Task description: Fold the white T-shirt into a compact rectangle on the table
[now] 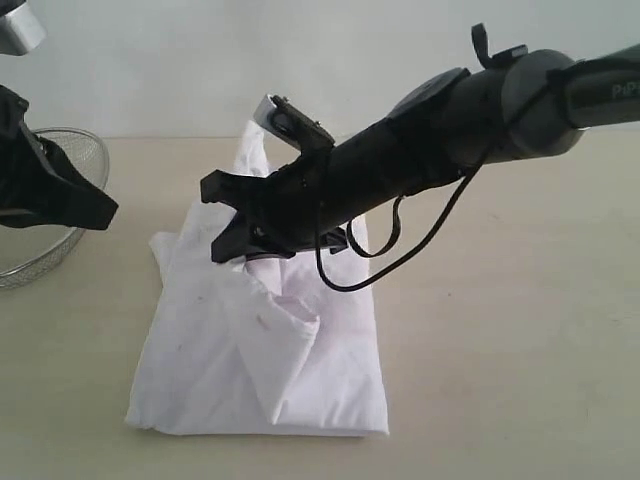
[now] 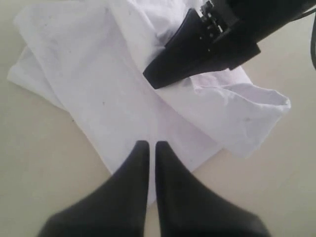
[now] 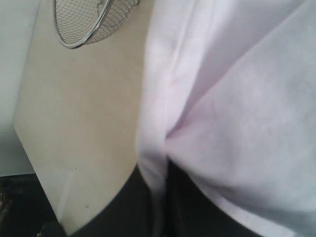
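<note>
"Starting at the left edge, what is sitting there?"

"A wire mesh bowl [image 1: 88, 150] is resting on the table [image 1: 500, 350]. The left gripper [image 1: 105, 212] is hanging in front of it, stopping short of the white T-shirt [image 1: 300, 380]."

"Is the exterior view showing how its jaws are standing?"

"Only as a dark wedge. The left wrist view is showing what that one is not: its 2 fingers [image 2: 128, 177] are pressing together with nothing between them, pointing toward the shirt's edge."

"And the shirt itself?"

"It is lying mid-table as a rough, rumpled rectangle. 1 flap is draping over its middle and its far part is rising in a peak."

"What is holding that part up?"

"The right gripper [image 1: 222, 245] is reaching in from the right across the shirt. In the exterior view the black arm [image 1: 430, 130] is covering the grip. The right wrist view is showing it plainly: white cloth is bunching into a tight crease between 2 dark fingers [image 3: 118, 212], which are clamping on it."

"Is that camera catching anything more?"

"It is also taking in the bowl, standing near the table's edge."
</note>
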